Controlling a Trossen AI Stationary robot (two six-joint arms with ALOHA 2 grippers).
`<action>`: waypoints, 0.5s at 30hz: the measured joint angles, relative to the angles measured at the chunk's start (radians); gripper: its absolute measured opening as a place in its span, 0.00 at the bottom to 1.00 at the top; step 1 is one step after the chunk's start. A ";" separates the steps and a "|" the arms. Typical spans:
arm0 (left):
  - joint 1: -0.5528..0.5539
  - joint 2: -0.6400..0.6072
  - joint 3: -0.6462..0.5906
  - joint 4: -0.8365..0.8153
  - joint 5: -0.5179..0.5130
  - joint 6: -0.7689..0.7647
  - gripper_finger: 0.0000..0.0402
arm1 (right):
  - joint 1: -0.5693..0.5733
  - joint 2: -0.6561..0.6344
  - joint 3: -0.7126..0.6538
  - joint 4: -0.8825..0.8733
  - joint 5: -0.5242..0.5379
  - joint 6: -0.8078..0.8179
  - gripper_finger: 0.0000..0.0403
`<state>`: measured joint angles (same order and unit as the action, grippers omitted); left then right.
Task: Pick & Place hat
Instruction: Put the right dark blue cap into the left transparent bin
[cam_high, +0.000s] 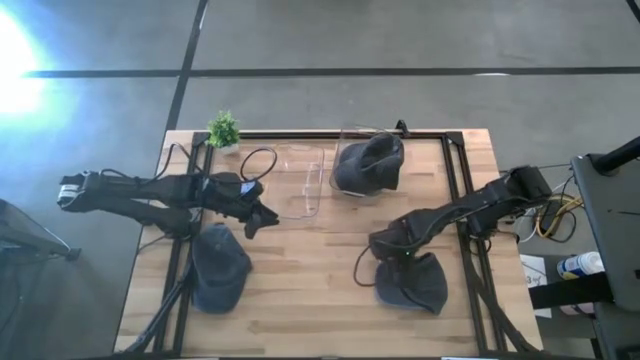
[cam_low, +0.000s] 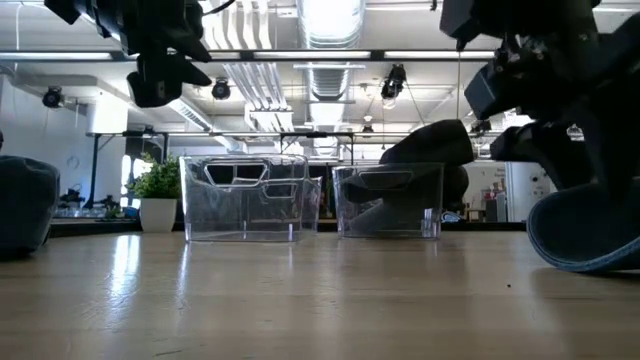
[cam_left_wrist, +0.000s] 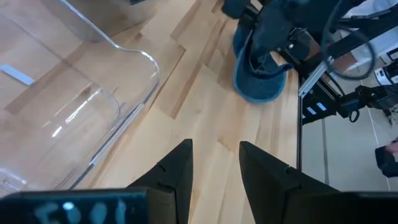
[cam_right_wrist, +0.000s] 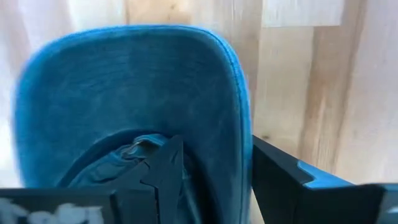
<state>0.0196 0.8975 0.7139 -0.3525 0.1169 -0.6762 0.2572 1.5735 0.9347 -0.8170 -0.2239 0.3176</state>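
Three dark blue caps show. One cap (cam_high: 412, 285) lies near the table's right near corner, under my right gripper (cam_high: 385, 247), which is still part open around its edge. A second cap (cam_high: 220, 268) rests on the wood at the left near side. A third cap (cam_high: 367, 163) sits in the right clear bin (cam_high: 345, 140). My left gripper (cam_high: 262, 218) hangs open above bare wood (cam_left_wrist: 214, 146) next to the empty left clear bin (cam_high: 305, 182), touching nothing. My right gripper straddles the cap at its side edge (cam_right_wrist: 229, 118), where the brim meets the crown. One finger (cam_right_wrist: 163, 169) is inside the crown and the other (cam_right_wrist: 273, 171) is outside. The fingers point almost straight down. The cap is tilted, its lower edge (cam_low: 585, 262) on the table.
A small potted plant (cam_high: 224, 129) stands at the far left corner. Black rails run along the table's left and right sides (cam_high: 455, 190). A black cable (cam_high: 258, 160) loops beside the empty bin. Bare wood lies between the two near caps (cam_high: 310, 280).
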 joint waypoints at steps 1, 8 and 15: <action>0.000 0.000 0.000 0.000 0.000 0.000 0.31 | -0.001 0.014 -0.001 0.002 -0.001 -0.008 0.41; 0.000 -0.011 0.000 -0.098 -0.001 0.000 0.31 | -0.013 0.108 -0.002 0.023 -0.107 -0.045 0.31; 0.000 -0.044 0.000 -0.279 -0.001 -0.010 0.31 | -0.019 0.112 0.042 0.019 -0.125 -0.042 0.05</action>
<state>0.0196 0.8532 0.7139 -0.6317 0.1154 -0.6861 0.2385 1.6858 0.9763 -0.7975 -0.3485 0.2753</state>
